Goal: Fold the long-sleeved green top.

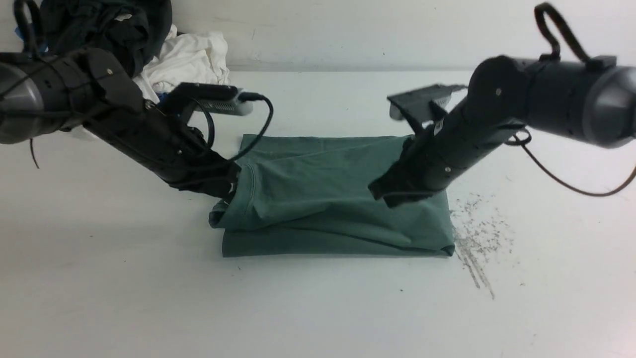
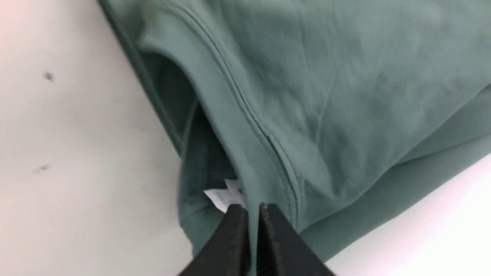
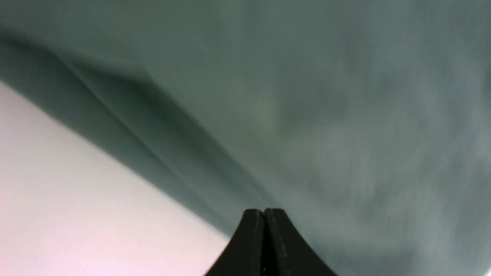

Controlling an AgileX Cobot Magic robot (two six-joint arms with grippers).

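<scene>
Two arms reach in over the white table (image 1: 318, 308) in the front view. The green long-sleeved top (image 1: 323, 199) lies in the middle of it, folded into a rough rectangle. The left gripper (image 1: 229, 191) is at the top's left edge, where the cloth bunches up by the neck. The right gripper (image 1: 392, 196) sits low over the top's right part. A black garment (image 1: 109, 25) and a white garment (image 1: 189, 59) are heaped at the far left corner, well apart from the top. Grey scuff marks (image 1: 479, 238) streak the table just beside the top's right edge.

In the left wrist view, the left gripper (image 2: 253, 209) has its jaws nearly together, pinching a thin fold of the ribbed neckband. A white label (image 2: 224, 197) shows just beside the tips.

The right wrist view is blurred. The right gripper (image 3: 264, 211) has its jaws pressed fully together at the edge of the green cloth (image 3: 326, 115); no fabric is caught between them.
</scene>
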